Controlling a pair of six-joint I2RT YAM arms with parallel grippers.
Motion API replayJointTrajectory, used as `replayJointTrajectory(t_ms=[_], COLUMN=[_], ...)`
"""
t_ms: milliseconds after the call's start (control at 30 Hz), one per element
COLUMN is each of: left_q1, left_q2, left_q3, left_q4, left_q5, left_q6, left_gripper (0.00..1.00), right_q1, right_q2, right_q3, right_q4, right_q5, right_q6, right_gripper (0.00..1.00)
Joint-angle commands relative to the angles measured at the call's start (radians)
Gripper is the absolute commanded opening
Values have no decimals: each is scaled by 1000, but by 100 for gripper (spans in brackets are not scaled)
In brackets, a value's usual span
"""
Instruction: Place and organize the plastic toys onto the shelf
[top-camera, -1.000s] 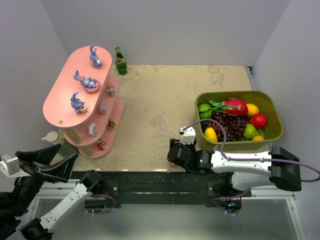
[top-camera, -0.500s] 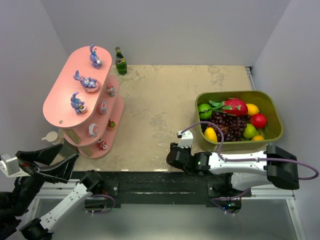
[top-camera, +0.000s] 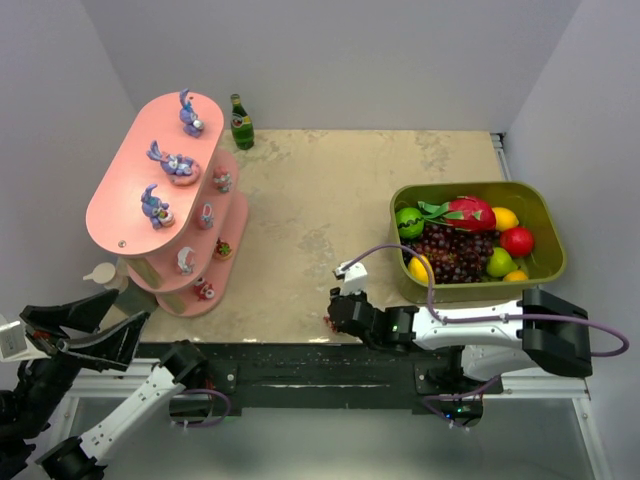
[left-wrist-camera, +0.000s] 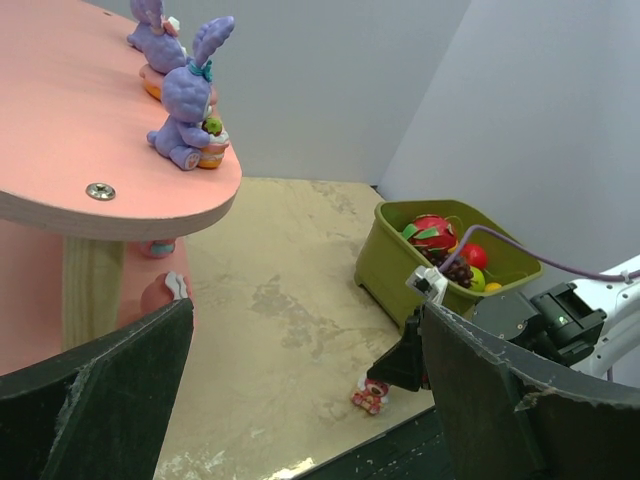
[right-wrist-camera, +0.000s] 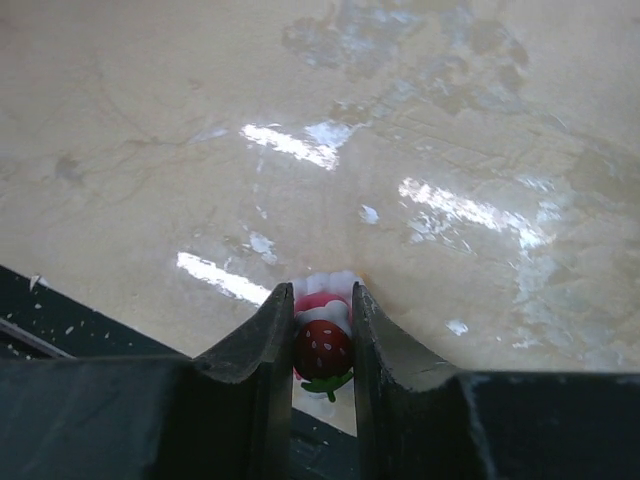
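- Plastic toys (top-camera: 178, 165) stand on the salmon-pink shelf (top-camera: 125, 215). Three purple long-eared bunnies line the top tier, and smaller pink, red and white figures sit at the edges of the lower tiers.
- One stray figurine (right-wrist-camera: 322, 345) sits on the table (top-camera: 320, 190) at its near edge, well apart from the shelf.
- The right wrist view alone shows the right gripper (right-wrist-camera: 321, 300) clamped on the figurine, a dark finger pressing each side. It also shows a glossy red strawberry with pale seed dots and a green leaf, with white and pink behind.
- From the left wrist view the same figurine is a tiny pink-red figure standing on the table beside the dark gripper. From above it is almost hidden.
- The left gripper (left-wrist-camera: 305, 310) hangs off the table's near-left corner, jaws spread wide and holding nothing. Its black fingers have rough, chipped edges.
- The left wrist view shows the pale wooden post under the shelf's top tier and a screw head set in the smooth pink board.
- The top view adds a green glass bottle (top-camera: 241, 121) behind the shelf and an olive-green tub (top-camera: 470, 185) of fake fruit at the right.
- The table is mottled beige, stone-like and shiny with glare.
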Motion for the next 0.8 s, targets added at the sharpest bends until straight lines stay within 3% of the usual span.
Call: replayJointTrajectory(t_ms=[0, 167, 533, 700, 767], left_q1=[3, 4, 4, 4, 4], left_q2=[-1, 0, 9, 14, 13], left_q3=[25, 23, 23, 17, 14], left_q4=[6, 10, 10, 10, 10], left_q5=[11, 11, 9, 2, -1], left_q6=[-14, -13, -3, 3, 3], left_gripper=[100, 100, 100, 100, 100], right_q1=[3, -9, -132, -181, -197], right_q2=[23, 115, 338, 410, 430], right_q3=[33, 105, 251, 314, 340], right_q4=[241, 349, 418, 380, 357], right_q5=[-104, -295, -666, -725, -730], right_q6=[-297, -596, -907, -983, -993], right_gripper=[0, 0, 0, 10, 23])
